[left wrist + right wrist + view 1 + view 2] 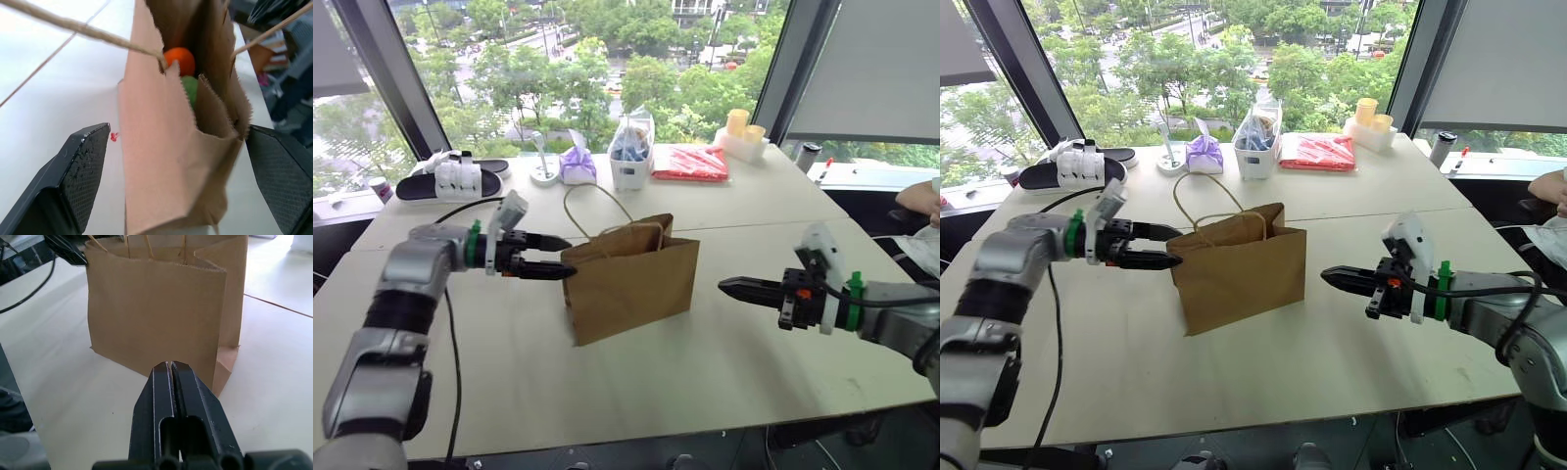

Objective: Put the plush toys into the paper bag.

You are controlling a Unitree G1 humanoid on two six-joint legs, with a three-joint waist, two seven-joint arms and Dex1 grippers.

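Standing upright on the surface (724, 362), the paper bag (631, 279) already held both plush toys (185, 73), orange above green. The left gripper (548, 257) was spread wide at the bag's near end, probably just letting go. The right gripper (736, 287), pressed together, pointed at the bag from the other side, apart.

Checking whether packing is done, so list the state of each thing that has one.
paper bag: upright, mouth open
orange plush toy: inside the bag
green plush toy: inside the bag, under the orange one
left pincer: open, at the bag's edge, holding nothing
right pincer: shut, empty, apart from the bag
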